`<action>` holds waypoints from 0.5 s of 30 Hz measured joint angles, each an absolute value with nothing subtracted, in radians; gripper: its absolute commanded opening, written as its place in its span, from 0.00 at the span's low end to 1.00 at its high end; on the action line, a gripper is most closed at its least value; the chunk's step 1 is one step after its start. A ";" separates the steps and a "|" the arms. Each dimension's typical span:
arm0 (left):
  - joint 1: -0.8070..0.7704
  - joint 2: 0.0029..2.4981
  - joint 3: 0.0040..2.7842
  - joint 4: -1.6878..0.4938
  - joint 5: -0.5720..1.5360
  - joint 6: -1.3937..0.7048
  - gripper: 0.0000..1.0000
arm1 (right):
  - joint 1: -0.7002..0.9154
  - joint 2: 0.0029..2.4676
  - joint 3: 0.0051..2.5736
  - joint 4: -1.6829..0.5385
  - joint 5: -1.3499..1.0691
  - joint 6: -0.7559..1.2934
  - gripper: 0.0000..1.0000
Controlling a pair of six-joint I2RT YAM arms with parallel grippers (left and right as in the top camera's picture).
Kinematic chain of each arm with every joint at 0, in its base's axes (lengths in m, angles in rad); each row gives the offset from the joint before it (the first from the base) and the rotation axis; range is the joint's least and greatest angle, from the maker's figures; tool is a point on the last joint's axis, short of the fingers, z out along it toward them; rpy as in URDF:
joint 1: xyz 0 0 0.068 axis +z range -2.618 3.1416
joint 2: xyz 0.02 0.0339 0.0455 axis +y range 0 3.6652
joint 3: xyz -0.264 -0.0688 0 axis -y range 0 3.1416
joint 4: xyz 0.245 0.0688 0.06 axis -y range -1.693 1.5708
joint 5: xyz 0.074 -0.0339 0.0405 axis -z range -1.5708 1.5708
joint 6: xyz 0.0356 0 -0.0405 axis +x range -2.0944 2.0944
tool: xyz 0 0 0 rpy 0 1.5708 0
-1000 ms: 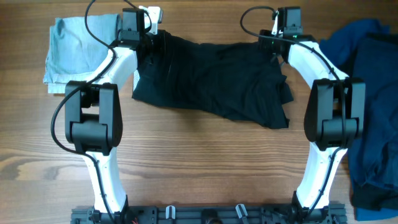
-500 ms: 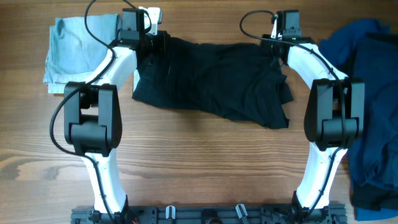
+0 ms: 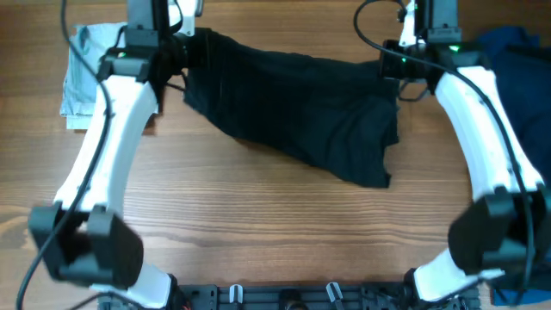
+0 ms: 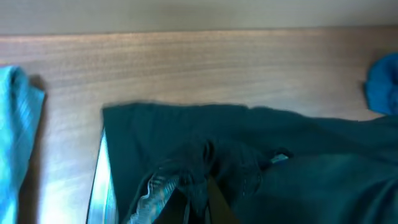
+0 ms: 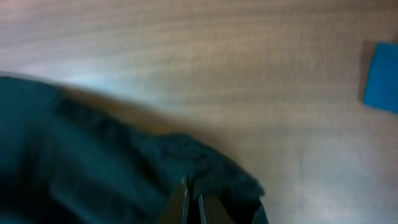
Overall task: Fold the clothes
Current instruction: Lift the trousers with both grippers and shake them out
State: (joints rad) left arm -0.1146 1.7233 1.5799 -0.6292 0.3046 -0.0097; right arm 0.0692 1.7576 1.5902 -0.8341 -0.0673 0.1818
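Left gripper [image 3: 182, 50] and right gripper [image 3: 393, 72] pinch the black shorts' [image 3: 293, 103] far corners; pale blue garment [image 3: 82, 77] lies left, dark blue clothes [image 3: 516, 52] right.

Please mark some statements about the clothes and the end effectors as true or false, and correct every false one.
1. The left end effector and the right end effector are each shut on the black shorts. True.
2. The pale blue garment lies on the robot's right side. False: it lies on the left side, by the left arm.
3. The dark blue clothes cover the black shorts. False: they lie apart, at the right edge.
4. The table is wooden. True.
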 measured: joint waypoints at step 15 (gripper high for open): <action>-0.115 1.602 1.581 -1.143 0.216 -0.089 0.04 | 0.069 1.442 1.590 -1.259 -0.198 0.174 0.04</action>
